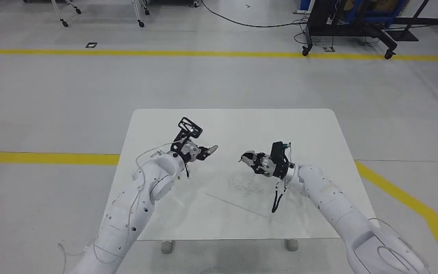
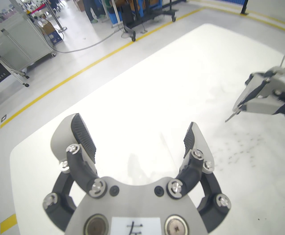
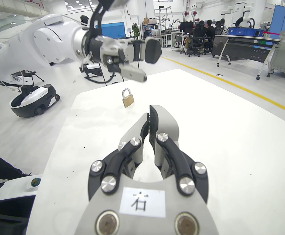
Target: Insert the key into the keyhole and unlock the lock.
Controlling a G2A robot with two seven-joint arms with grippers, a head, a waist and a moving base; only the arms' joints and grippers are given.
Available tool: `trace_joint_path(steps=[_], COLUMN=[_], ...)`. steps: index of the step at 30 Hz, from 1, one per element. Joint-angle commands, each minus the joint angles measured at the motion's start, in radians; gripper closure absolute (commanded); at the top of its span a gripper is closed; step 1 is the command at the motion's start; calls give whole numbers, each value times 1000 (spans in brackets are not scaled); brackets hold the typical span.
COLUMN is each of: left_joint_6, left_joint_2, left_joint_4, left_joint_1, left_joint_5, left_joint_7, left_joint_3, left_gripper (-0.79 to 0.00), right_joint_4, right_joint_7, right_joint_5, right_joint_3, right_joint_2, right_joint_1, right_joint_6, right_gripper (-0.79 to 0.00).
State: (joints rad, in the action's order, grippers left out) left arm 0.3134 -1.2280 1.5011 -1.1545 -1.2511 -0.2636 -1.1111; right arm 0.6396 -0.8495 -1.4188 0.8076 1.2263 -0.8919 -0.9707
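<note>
A: Metal key [image 2: 230, 116]: who has it?
B: The right gripper [image 3: 148, 115], fingers clenched on it; only the thin tip pokes out.
A: And the padlock [image 3: 128, 99]?
B: Brass, upright on the white worktop [image 3: 222, 133], shackle up, at 9 o'clock from that gripper and apart from it.
A: The left gripper [image 2: 133, 120]?
B: Also toward 9 o'clock, raised above the worktop, its fingers nearer the right gripper than the padlock is, fingers released and spread wide.

You're in a big robotics lab hall: pale floor taped with yellow lines [image 1: 205, 52], a wheeled equipment cart [image 1: 342, 29], desks [image 3: 245, 45] and office chairs [image 3: 197, 42], more robot arms [image 3: 241, 10] at the back.
</note>
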Motion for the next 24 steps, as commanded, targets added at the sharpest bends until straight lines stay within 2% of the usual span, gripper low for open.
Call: trace_joint_path(steps=[1, 5, 7, 8, 9, 11, 20, 22, 24], left_joint_6=[53, 151, 209, 272, 317, 317, 317, 345, 372], left_joint_2=[21, 50, 57, 61, 64, 64, 64, 60, 57], left_joint_4=[79, 193, 201, 205, 208, 208, 208, 213, 200], left_joint_1=[-65, -205, -262, -280, -288, -288, -288, -298, -298], left_joint_5=[7, 56, 142, 190, 210, 210, 210, 312, 460], left_joint_7=[39, 105, 105, 76, 59, 59, 59, 100, 120], left_joint_3=[-97, -242, -284, -289, -294, -294, -294, -277, -276], left_gripper=[-785, -785, -785, -785, -785, -785, -785, -785, -785], right_joint_4=[4, 56, 99, 132, 153, 185, 185, 185, 217], right_joint_7=[4, 44, 42, 42, 46, 44, 44, 44, 65], right_joint_5=[3, 99, 169, 210, 234, 272, 272, 272, 379], right_joint_3=[0, 30, 44, 45, 46, 51, 51, 51, 30], right_joint_2=[0, -2, -6, -10, -17, -27, -27, -27, -20], right_joint_1=[-3, -27, -48, -64, -74, -88, -88, -88, -119], right_joint_6=[1, -37, -42, -42, -42, -42, -42, -42, -42], right_gripper=[0, 0, 0, 0, 0, 0, 0, 0, 0])
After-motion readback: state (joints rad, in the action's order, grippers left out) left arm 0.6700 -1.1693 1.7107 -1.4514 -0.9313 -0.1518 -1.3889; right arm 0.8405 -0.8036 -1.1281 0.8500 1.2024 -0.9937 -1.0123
